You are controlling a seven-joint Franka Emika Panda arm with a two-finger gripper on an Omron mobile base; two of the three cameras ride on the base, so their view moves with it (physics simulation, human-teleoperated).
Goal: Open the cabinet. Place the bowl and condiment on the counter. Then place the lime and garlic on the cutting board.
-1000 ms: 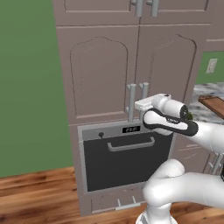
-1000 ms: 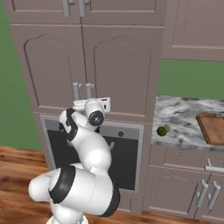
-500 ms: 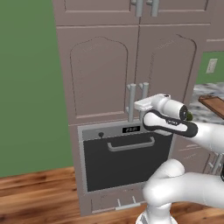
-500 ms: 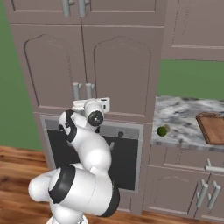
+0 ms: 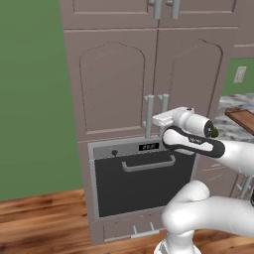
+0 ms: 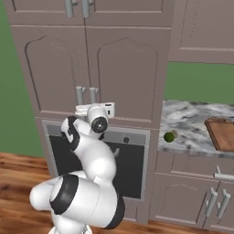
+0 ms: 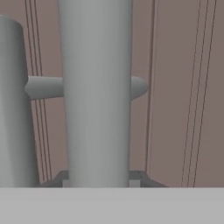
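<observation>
The cabinet [image 5: 191, 79] [image 6: 128, 77] stands closed, its two arched doors meeting at a pair of grey bar handles. My gripper [image 7: 99, 177] [image 5: 159, 119] [image 6: 93, 107] is shut on the right door's handle [image 7: 96, 96] [image 5: 164, 105], with a dark fingertip pressed against each side of the bar. On the marble counter [image 6: 192, 123] [image 5: 225, 130] to the right sits the lime [image 6: 169, 136] [image 5: 214, 132], and farther right lies the cutting board [image 6: 221, 133] [image 5: 243, 119]. The bowl, condiment and garlic are out of view.
A built-in oven [image 5: 144, 178] [image 6: 125, 160] with a dark door and its own bar handle sits right under the cabinet. The neighbouring left door's handle [image 7: 13, 105] [image 5: 149, 115] is very close. Taupe doors [image 6: 215, 201] lie under the counter; a green wall is to the left.
The jaws have closed a little onto the handle. The arm and the doors have hardly moved.
</observation>
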